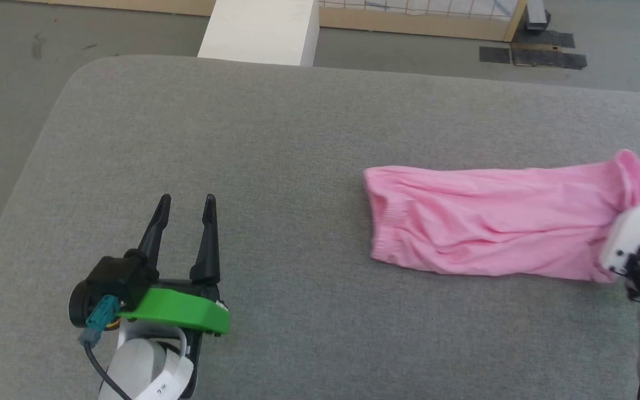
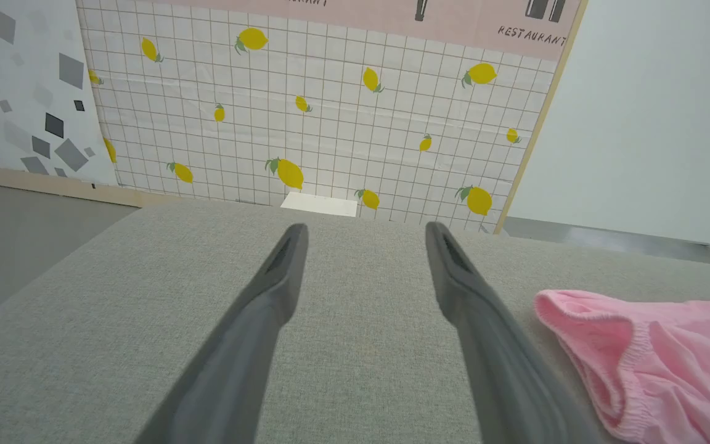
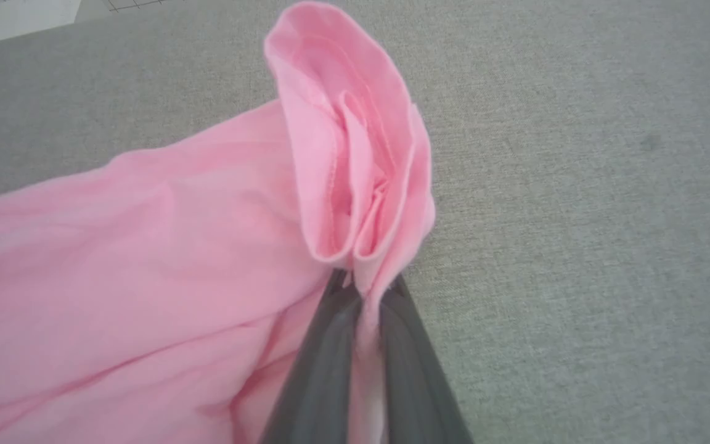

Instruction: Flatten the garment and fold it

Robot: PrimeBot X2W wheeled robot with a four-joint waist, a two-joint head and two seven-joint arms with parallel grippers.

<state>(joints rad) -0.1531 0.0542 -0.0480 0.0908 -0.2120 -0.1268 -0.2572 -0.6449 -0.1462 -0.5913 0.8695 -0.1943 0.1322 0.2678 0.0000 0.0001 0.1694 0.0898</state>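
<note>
The garment (image 1: 498, 225) is a pink pair of shorts lying in a long, wrinkled strip on the grey padded surface (image 1: 298, 144), its gathered waistband toward the middle. In the left wrist view the waistband end of the garment (image 2: 657, 364) lies off to the right of my fingers. My left gripper (image 1: 186, 199) rests open at the lower left, well clear of the cloth, with nothing between its fingers. My right gripper (image 3: 364, 287) is shut on the hem at the garment's (image 3: 145, 259) right end, which bunches up into a raised fold above the fingertips.
A white box (image 1: 261, 30) stands on the floor beyond the far edge of the surface. A lemon-patterned grid panel (image 2: 330, 105) and a plain white wall (image 2: 657, 117) stand behind it. Bare grey cloth stretches between my left gripper and the garment.
</note>
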